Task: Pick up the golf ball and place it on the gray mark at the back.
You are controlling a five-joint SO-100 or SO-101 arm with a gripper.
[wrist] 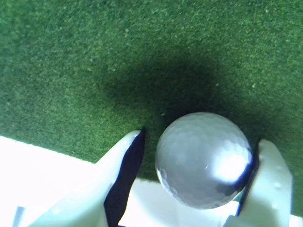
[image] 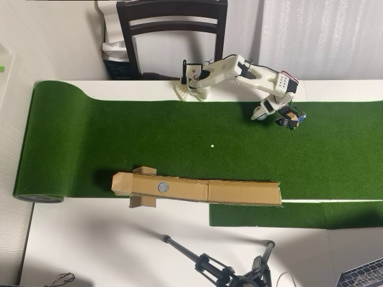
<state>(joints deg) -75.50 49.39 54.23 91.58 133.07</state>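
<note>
In the wrist view the white dimpled golf ball sits between my gripper's two white fingers, over the green turf. The right finger touches the ball. A thin strip of turf shows between the ball and the left finger, so the jaws stand close around it without pinching. In the overhead view the gripper is low over the turf at the back right, and the ball is visible between its fingers. A gray round mark lies on the cardboard strip at the turf's front edge.
The green turf mat covers a white table and is rolled up at the left. A tiny white dot lies mid-turf. The arm base stands at the back edge before a dark chair. A tripod lies in front.
</note>
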